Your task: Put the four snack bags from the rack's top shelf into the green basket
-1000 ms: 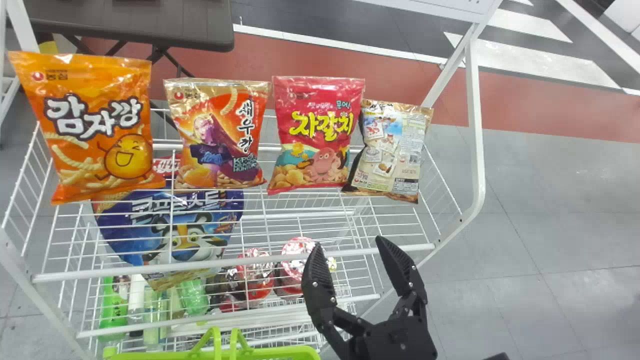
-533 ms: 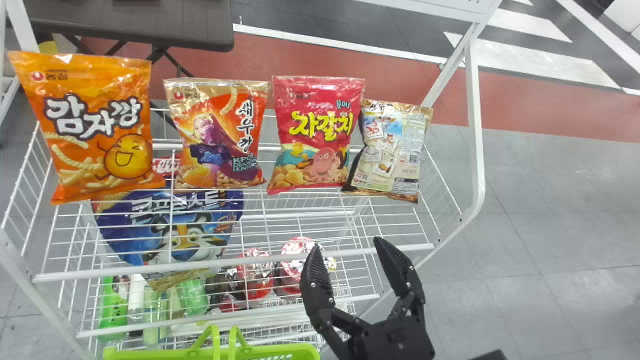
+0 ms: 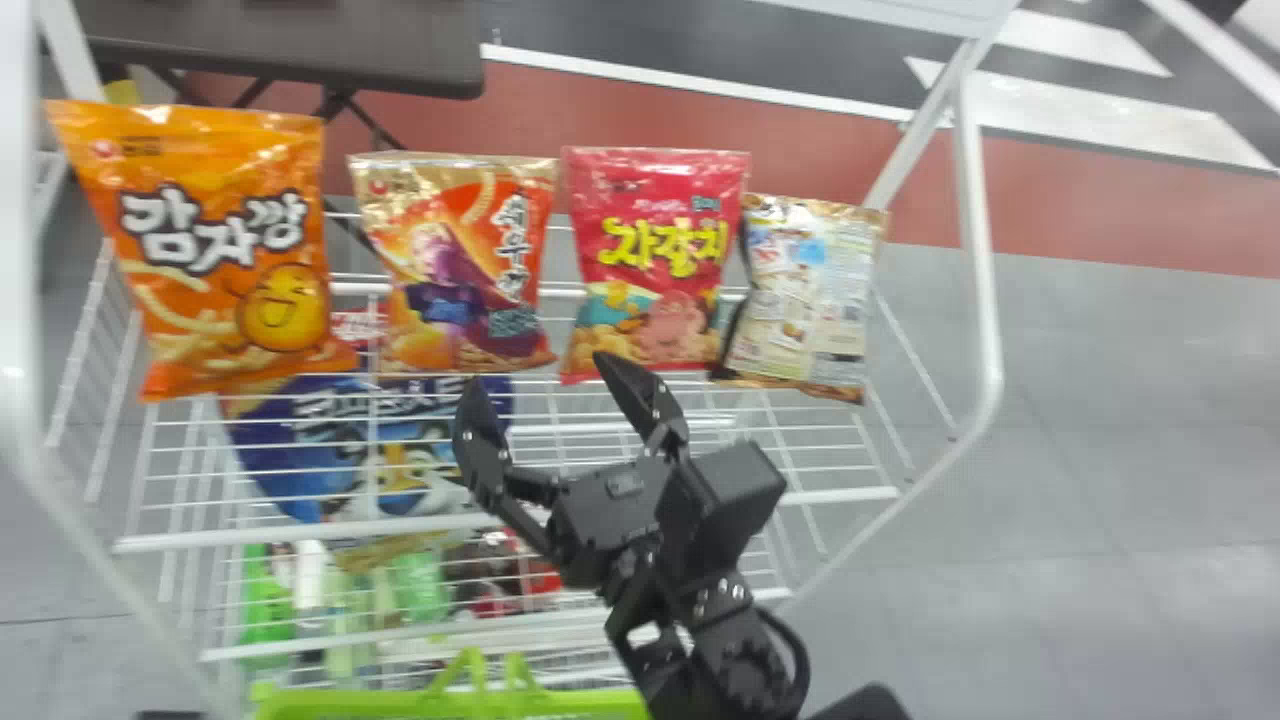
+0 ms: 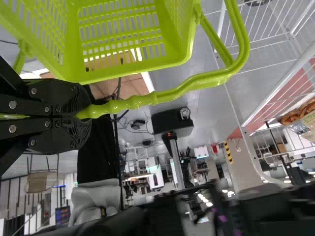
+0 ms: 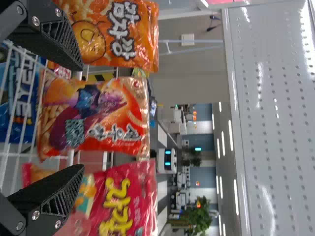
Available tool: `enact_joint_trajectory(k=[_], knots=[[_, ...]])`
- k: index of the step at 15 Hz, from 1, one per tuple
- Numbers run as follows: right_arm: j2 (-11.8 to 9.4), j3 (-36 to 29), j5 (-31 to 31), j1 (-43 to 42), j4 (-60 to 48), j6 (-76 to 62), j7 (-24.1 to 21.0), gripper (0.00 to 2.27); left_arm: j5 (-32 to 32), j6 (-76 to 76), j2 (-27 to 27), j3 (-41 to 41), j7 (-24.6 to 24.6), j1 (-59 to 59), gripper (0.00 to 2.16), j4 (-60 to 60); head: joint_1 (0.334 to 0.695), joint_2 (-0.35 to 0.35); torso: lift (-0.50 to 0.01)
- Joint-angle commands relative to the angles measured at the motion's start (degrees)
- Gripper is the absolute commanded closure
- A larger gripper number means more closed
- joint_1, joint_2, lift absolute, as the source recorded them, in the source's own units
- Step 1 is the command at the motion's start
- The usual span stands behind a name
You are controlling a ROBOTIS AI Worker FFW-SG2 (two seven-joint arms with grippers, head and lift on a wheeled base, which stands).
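In the head view my right gripper [image 3: 545, 420] stands open in front of the shelf, just below the gold-and-red bag [image 3: 455, 265] and the pink bag [image 3: 655, 260]. The orange bag [image 3: 205, 250] stands at the left, the beige bag [image 3: 805, 300] at the right. The right wrist view has my right gripper [image 5: 74, 118] with its fingers apart and the gold-and-red bag [image 5: 93, 115] between and beyond them. The green basket [image 3: 450, 705] is at the bottom edge. In the left wrist view my left gripper [image 4: 81, 115] is shut on the handle of the green basket [image 4: 118, 73].
The white wire rack's front rail [image 3: 300, 535] runs below the bags, and its right post [image 3: 980, 260] rises beside the beige bag. A blue cereal bag [image 3: 370, 450], bottles and red packages sit on lower levels. A dark table [image 3: 290, 45] stands behind.
My right gripper has moved left and up in the head view, towards the middle bags, still open. The rack, bags and basket all appear shifted slightly right in that view.
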Motion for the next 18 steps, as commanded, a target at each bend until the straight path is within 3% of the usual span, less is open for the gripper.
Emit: enact_joint_trajectory(k=[1,3,5,11,14,15,18], knots=[[0.8,3.2,0.0,-10.1,5.6,5.0,0.2,0.13,0.3,0.2,0.7,-0.2,0.0,-0.8,2.15,-0.3,0.695,-0.148,0.000],[1.9,5.2,-1.5,-15.5,9.0,8.7,0.2,0.15,0.3,0.9,1.5,-0.6,0.2,-1.7,2.14,-0.7,0.695,-0.089,0.000],[4.5,6.1,-2.3,-20.0,13.6,10.3,0.3,0.19,0.6,0.9,1.5,-0.1,0.3,-1.9,2.15,-0.4,0.695,-0.040,0.000],[4.5,11.1,-5.2,-31.6,28.0,12.2,4.6,0.21,1.5,0.2,1.5,1.2,0.0,-2.5,2.14,0.9,0.695,0.119,0.000],[4.5,11.7,-7.7,-37.0,35.2,11.0,7.4,0.21,2.3,0.0,2.0,1.7,0.0,-3.1,2.14,1.9,0.695,0.149,0.000],[4.5,11.6,-8.4,-38.0,36.7,11.0,9.4,0.29,2.4,0.0,2.0,1.8,0.0,-3.4,2.14,2.3,0.695,0.160,0.000],[4.5,11.6,-8.1,-39.5,37.9,11.7,14.0,1.18,2.9,-0.2,2.0,1.9,-0.1,-4.2,2.14,3.1,0.695,0.180,0.000]])
